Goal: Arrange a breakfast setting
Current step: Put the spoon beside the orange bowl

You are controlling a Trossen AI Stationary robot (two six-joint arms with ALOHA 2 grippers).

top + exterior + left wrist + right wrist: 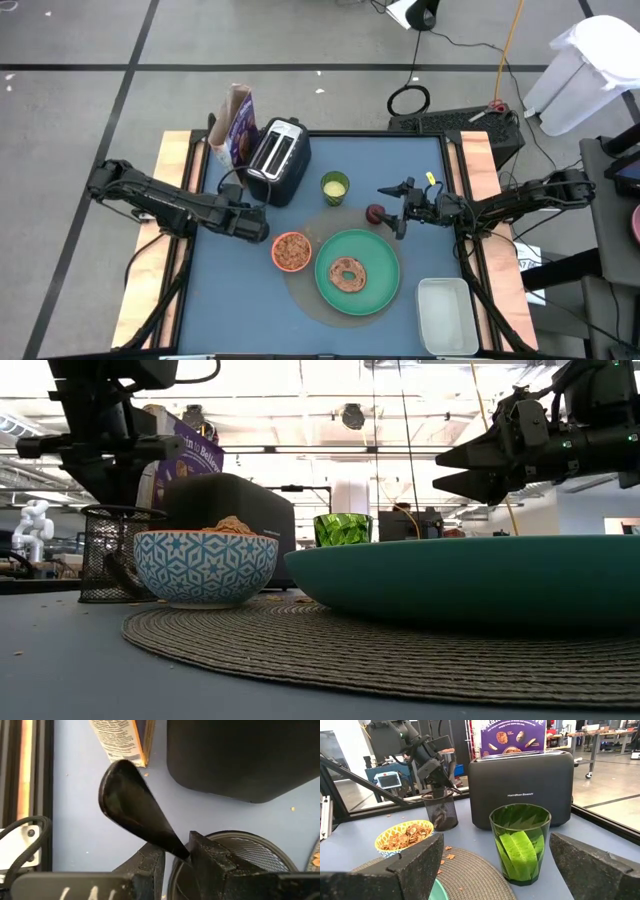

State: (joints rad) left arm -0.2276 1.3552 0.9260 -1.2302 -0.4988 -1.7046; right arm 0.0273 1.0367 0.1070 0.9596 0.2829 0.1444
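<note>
Black mesh cup stands at the left of the blue tabletop, with the left tool over it, fingers part open around a dark spoon's handle. Behind it sit the purple cereal box and the black toaster. Next come the cereal-filled bowl, the green glass, then the green plate carrying the bagel. Just beside the dark-red fruit hovers the right tool, fingers spread and empty.
</note>
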